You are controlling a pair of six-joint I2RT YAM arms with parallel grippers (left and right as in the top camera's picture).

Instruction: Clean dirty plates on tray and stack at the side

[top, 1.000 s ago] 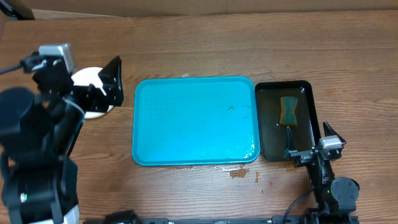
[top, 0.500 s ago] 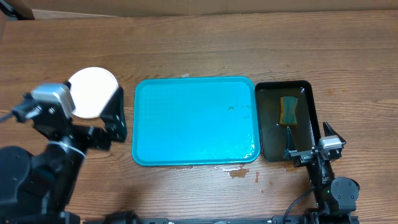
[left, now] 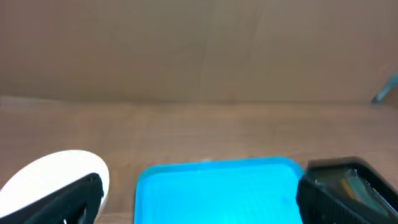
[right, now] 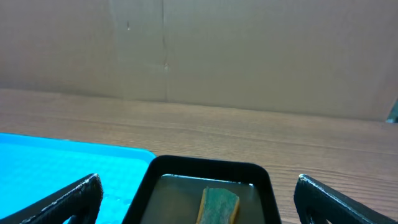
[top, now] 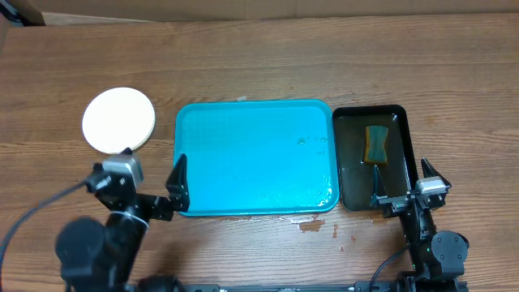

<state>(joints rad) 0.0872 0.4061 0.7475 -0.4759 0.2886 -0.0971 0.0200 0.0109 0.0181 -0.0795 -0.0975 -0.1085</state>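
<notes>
Nearest, at the front edge of the table [top: 259,57]: left gripper [left: 202,186], jaws wide, nothing between them, high by the near left corner of the blue tray [top: 243,154]. Right gripper [right: 199,182] is likewise wide and empty, just in front of the black tray [top: 336,162]. A few brown drips [top: 311,225] mark the wood between the two arms.

Next out: the blue tray carries no plates and has a wet sheen at its near right corner. Close on its right, the black tray holds murky water and a sponge [top: 377,143].

Furthest: plates [top: 119,120] on the bare table, off the blue tray's far left corner and apart from it.

Judgement: stacking looks done, and the step in hand is parking the arms. Keep the left jaws clear of the tray rim and make no sweep toward the pile.

Count: two grippers, one blue tray, one black tray, one sponge. Plates: one white disc shows from above. How many lie beneath it cannot be told.
</notes>
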